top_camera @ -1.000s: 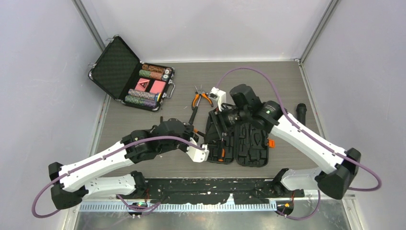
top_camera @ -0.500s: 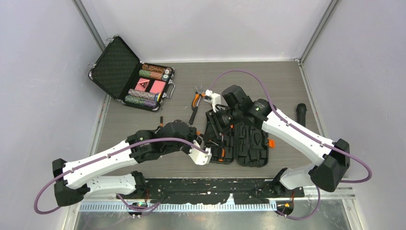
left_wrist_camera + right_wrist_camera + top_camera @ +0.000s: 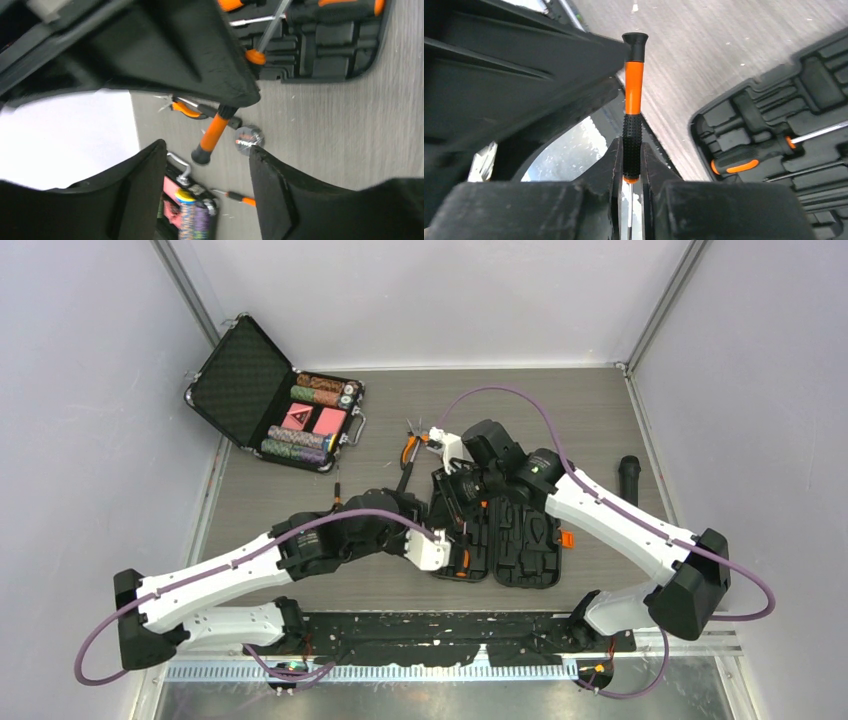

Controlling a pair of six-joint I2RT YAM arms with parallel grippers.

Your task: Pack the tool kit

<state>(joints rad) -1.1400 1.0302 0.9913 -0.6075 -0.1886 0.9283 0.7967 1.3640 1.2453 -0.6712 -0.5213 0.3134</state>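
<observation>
The tool kit (image 3: 520, 535) lies open mid-table, a black case with moulded slots (image 3: 774, 115) and a screwdriver (image 3: 744, 161) seated in it. My right gripper (image 3: 632, 162) is shut on a thin orange-and-black screwdriver (image 3: 633, 107), gripping its knurled black section, handle end pointing away. My left gripper (image 3: 205, 150) hangs open at that same screwdriver's handle (image 3: 214, 136); the handle's end still sits between its fingers (image 3: 142, 187). In the top view the left gripper (image 3: 447, 543) and right gripper (image 3: 452, 483) meet over the case's left half.
Orange pliers (image 3: 415, 446) lie behind the case. A small screwdriver (image 3: 239, 197) rests on the table near the open poker-chip briefcase (image 3: 300, 410). A black cylinder (image 3: 628, 472) stands at the right. A round disc (image 3: 248, 136) lies on the table.
My right gripper has shut on the screwdriver and my left gripper has opened off it. The left arm barely moved.
</observation>
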